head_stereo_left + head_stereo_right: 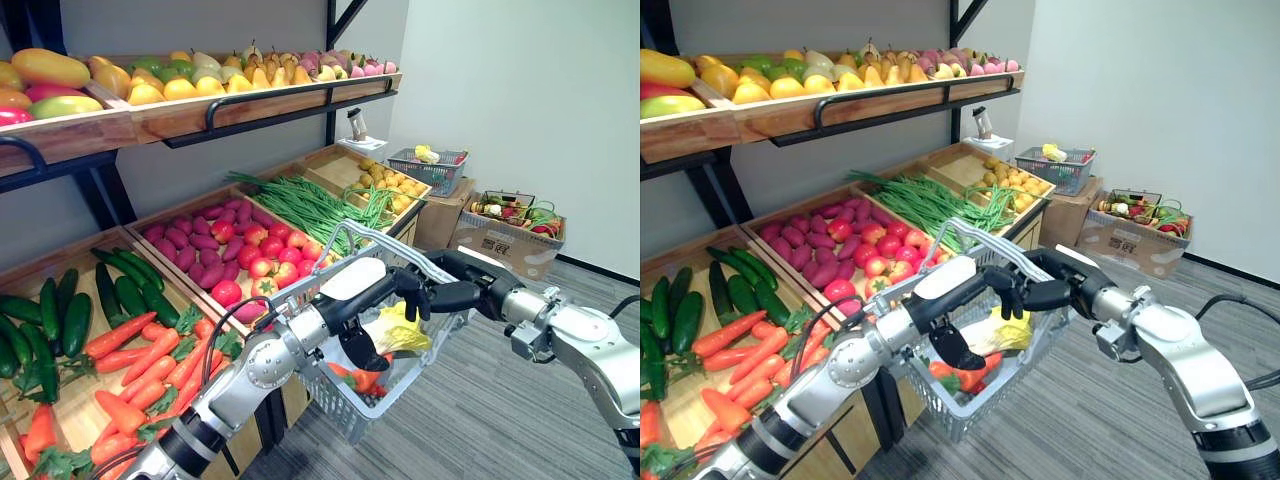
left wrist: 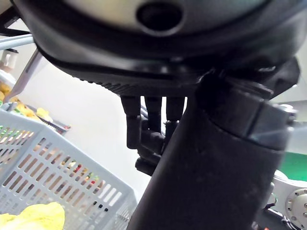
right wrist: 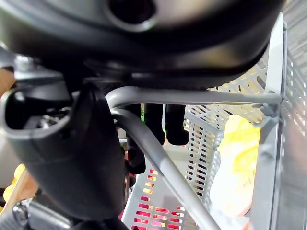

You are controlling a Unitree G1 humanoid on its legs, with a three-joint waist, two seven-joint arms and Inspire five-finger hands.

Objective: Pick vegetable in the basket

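Leafy vegetable (image 1: 402, 332), yellow-green, lies inside the grey basket (image 1: 342, 408), resting on top of some orange vegetables (image 1: 362, 378) at the basket floor. Left hand (image 1: 385, 295) sits directly over it, inside the basket mouth, with the thumb on the near side and the fingers on the far side. The left wrist view shows the fingers hanging loose and the leaf well apart from them, so the hand reads as released and carries nothing. Key relation: the leaf is straight below the left hand, which is much the nearer of the two; its long axis runs roughly across the basket. Judgement: the drop looks done, and the next move is a lift straight up, keeping clear of the metal handle (image 3: 216, 98) that arches just beside the fingers. Right hand (image 1: 462, 292) is clenched round that handle and holds the basket in the air beside the shelf. Further stock lies to the robot's left: carrots (image 1: 150, 370), cucumbers (image 1: 60, 320), green beans (image 1: 310, 205). Cardboard box (image 1: 500, 245) on the floor carries print, too small to make out; no other writing is legible.
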